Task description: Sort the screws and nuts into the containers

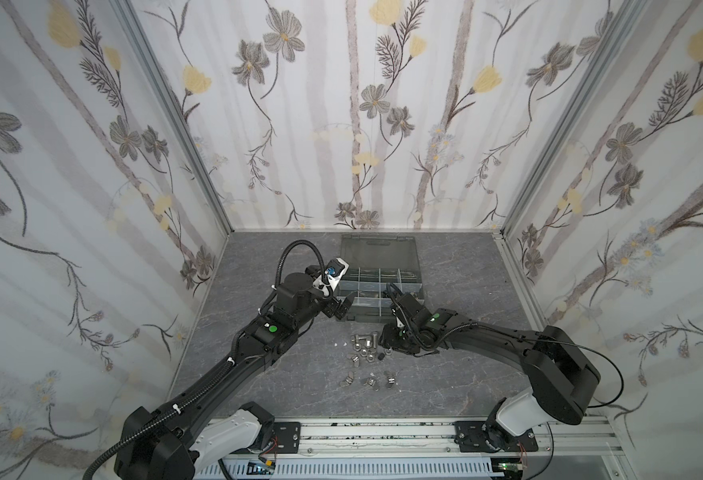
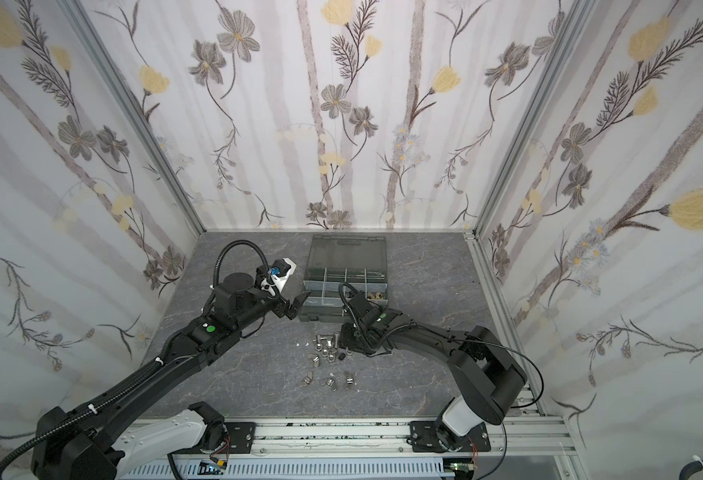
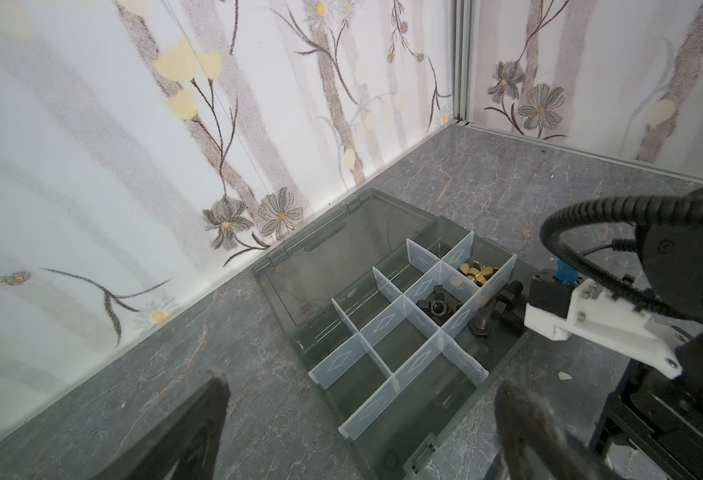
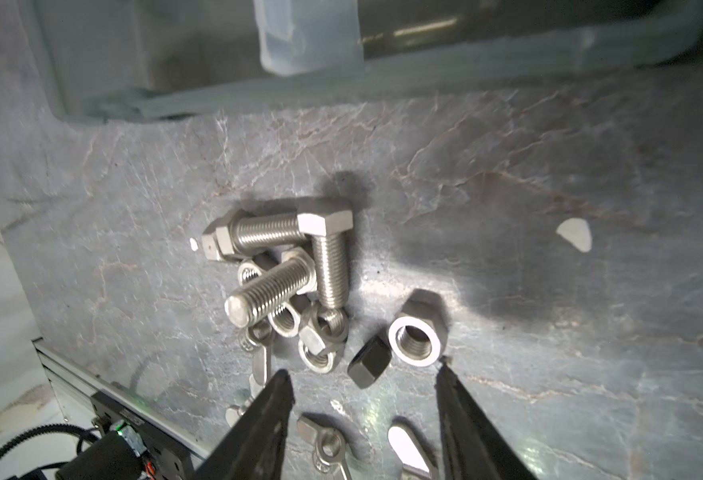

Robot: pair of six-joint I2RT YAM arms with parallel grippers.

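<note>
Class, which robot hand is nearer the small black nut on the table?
Right. The right hand hovers just over the black nut; the left hand is farther off, beside the case.

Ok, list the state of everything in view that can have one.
left tool: open, empty.
right tool: open, empty, over the loose pile.
organizer case: lid open, laid back flat.
brass nuts: sorted into the case.
black nuts: sorted into the case.
black bolts: sorted into the case.
silver bolts: piled loose on the table.
silver hex nuts: loose on the table.
wing nuts: loose on the table.
black nut: loose between the right tool's tips, ungripped.
</note>
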